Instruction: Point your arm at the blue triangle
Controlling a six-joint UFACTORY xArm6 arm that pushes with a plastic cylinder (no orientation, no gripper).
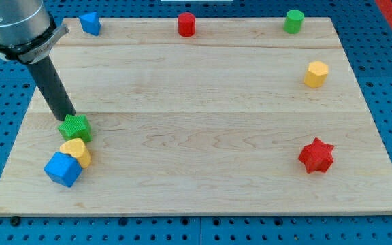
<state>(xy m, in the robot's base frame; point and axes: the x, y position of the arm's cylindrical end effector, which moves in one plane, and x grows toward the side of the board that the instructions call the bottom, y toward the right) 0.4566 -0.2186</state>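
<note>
- My tip sits at the view's left side of the wooden board, touching or just beside the upper-left edge of the green star
- No claw on this rig: the arm ends in a plain dark rod, nothing to open or close, nothing held
- Blue triangle lies at the board's top-left corner, near the far edge; from my tip it is toward the view's top and slightly right
- Judgement: the coming move is a run up the left side of the board; that lane looks bare of blocks
- Cluster below my tip: green star, yellow heart, blue cube, packed touching, running toward the view's bottom-left; moving away from it should leave it undisturbed
- Red cylinder, green cylinder, yellow hexagon, red star all well apart, right of the route
- Risk, as I judge it: triangle is close to the board's top edge, so overshoot could nudge it off
</note>
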